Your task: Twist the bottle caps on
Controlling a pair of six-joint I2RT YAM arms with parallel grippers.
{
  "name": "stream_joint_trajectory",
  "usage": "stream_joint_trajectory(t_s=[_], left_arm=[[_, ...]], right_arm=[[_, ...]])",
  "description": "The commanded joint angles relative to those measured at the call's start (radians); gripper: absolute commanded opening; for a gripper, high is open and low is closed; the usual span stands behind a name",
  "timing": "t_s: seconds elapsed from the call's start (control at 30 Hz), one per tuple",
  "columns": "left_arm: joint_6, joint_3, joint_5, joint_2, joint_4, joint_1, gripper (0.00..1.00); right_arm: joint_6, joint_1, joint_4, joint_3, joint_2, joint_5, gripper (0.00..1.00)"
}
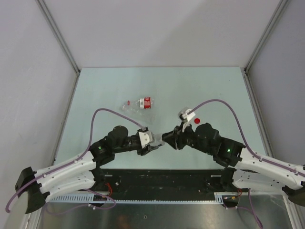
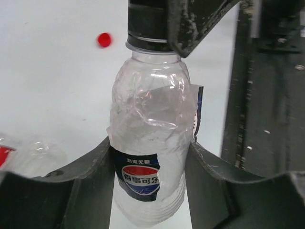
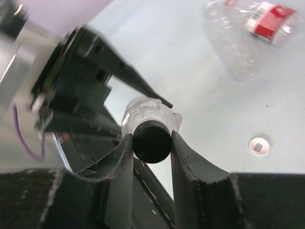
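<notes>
- Table (image 1: 95,90): a spare bottle (image 1: 138,104) lies on its side mid-table.
- Left gripper (image 2: 150,143) grasps a blue-labelled bottle (image 2: 147,109) by its body, between the arms.
- Right gripper (image 3: 151,137) pinches the black cap (image 2: 145,21) on that bottle's neck.
- Red cap (image 1: 197,120) lies loose near the right wrist.

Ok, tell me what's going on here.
The left end effector grips a clear bottle by its body, while the right end effector clamps a black cap on that bottle's neck, apparently to screw it on. A red cap and a white cap lie loose on the table, and a red-labelled bottle lies on its side farther back.
</notes>
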Motion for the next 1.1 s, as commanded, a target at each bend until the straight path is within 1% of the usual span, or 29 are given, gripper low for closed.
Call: stream_joint_trajectory(t_s=[0.0, 0.13, 0.23, 0.3, 0.4, 0.5, 0.67, 0.8, 0.83, 0.87, 0.9, 0.93, 0.97, 1.0, 1.03, 1.07], left_arm=[[-0.016, 0.11, -0.298, 0.072, 0.252, -0.04, 0.0], [-0.051, 0.114, -0.464, 0.154, 0.375, -0.096, 0.0], [-0.067, 0.103, -0.559, 0.197, 0.462, -0.156, 0.0], [-0.053, 0.101, -0.661, 0.229, 0.512, -0.206, 0.0], [-0.04, 0.118, -0.805, 0.285, 0.553, -0.254, 0.0], [-0.045, 0.128, -0.872, 0.33, 0.573, -0.28, 0.0], [-0.041, 0.121, -0.942, 0.376, 0.614, -0.311, 0.0], [-0.046, 0.106, -0.924, 0.385, 0.626, -0.319, 0.0], [-0.049, 0.104, -0.921, 0.387, 0.627, -0.319, 0.04], [-0.053, 0.102, -0.921, 0.387, 0.627, -0.319, 0.11], [-0.057, 0.1, -0.922, 0.387, 0.627, -0.319, 0.24], [-0.068, 0.095, -0.92, 0.384, 0.626, -0.319, 0.42], [-0.078, 0.09, -0.915, 0.378, 0.626, -0.32, 0.63], [-0.092, 0.084, -0.908, 0.369, 0.626, -0.32, 0.79], [-0.107, 0.076, -0.901, 0.357, 0.626, -0.319, 0.9], [-0.132, 0.068, -0.895, 0.342, 0.626, -0.319, 0.95]], right_arm=[[0.548, -0.02, 0.068, 0.003, 0.07, 0.382, 0.0], [0.734, -0.023, 0.093, 0.005, 0.145, 0.637, 0.0], [0.803, -0.034, 0.142, 0.005, 0.204, 0.824, 0.0], [0.833, -0.053, 0.155, 0.018, 0.245, 0.884, 0.0], [0.872, -0.086, 0.138, 0.049, 0.305, 0.899, 0.0], [0.893, -0.108, 0.124, 0.065, 0.339, 0.893, 0.0], [0.919, -0.155, 0.077, 0.08, 0.35, 0.876, 0.0], [0.844, -0.174, 0.117, 0.08, 0.339, 0.841, 0.0], [0.795, -0.176, 0.148, 0.08, 0.335, 0.832, 0.0], [0.752, -0.176, 0.165, 0.08, 0.332, 0.821, 0.0], [0.702, -0.178, 0.206, 0.08, 0.326, 0.809, 0.0], [0.635, -0.179, 0.241, 0.081, 0.322, 0.806, 0.0], [0.584, -0.179, 0.27, 0.08, 0.317, 0.805, 0.0], [0.509, -0.182, 0.3, 0.08, 0.313, 0.802, 0.0], [0.441, -0.187, 0.326, 0.08, 0.309, 0.802, 0.0], [0.378, -0.195, 0.352, 0.08, 0.306, 0.798, 0.0]])
